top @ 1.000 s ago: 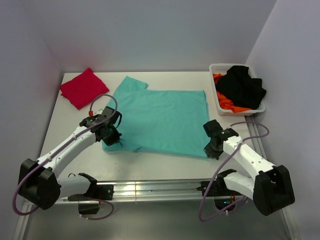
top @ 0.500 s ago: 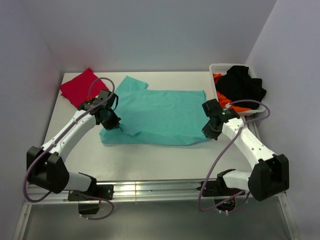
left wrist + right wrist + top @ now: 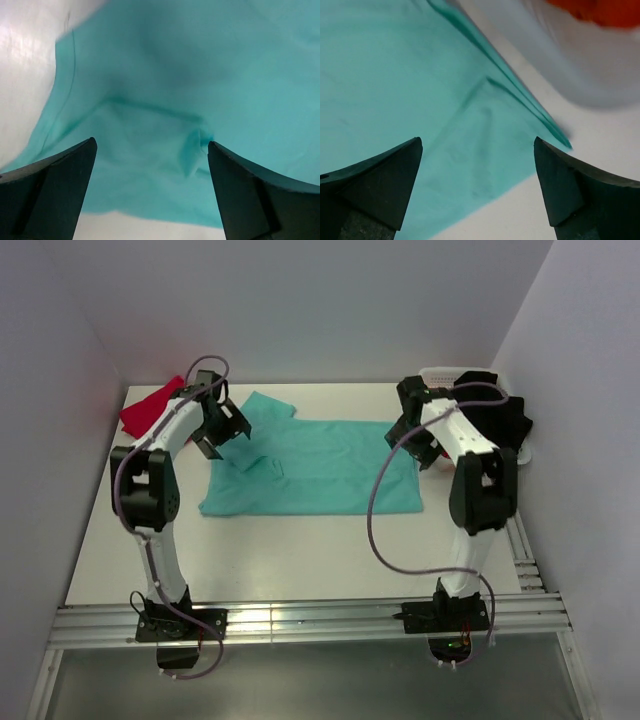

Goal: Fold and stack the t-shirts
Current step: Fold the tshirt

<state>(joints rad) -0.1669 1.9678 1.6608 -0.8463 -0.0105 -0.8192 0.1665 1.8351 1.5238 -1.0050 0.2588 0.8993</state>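
The teal-green t-shirt [image 3: 320, 465] lies folded over on itself in the middle of the table, one sleeve pointing to the back left. My left gripper [image 3: 218, 438] hovers open over its left end; in the left wrist view mostly teal cloth [image 3: 165, 75] shows between the spread fingers [image 3: 55, 190]. My right gripper [image 3: 420, 448] is open above the shirt's right edge, where doubled teal layers [image 3: 395, 75] end on bare table. The crimson-red t-shirt [image 3: 145, 408] sits folded at the back left, partly behind the left arm.
A white basket [image 3: 437, 373] at the back right holds a black garment [image 3: 510, 420] and orange cloth [image 3: 600, 10], close beside the right arm. Side walls flank the table; a metal rail [image 3: 300, 620] runs along the near edge.
Both grippers carried the shirt's near edge toward the back, folding it over, then opened and released the cloth. Both arms now reach far back.
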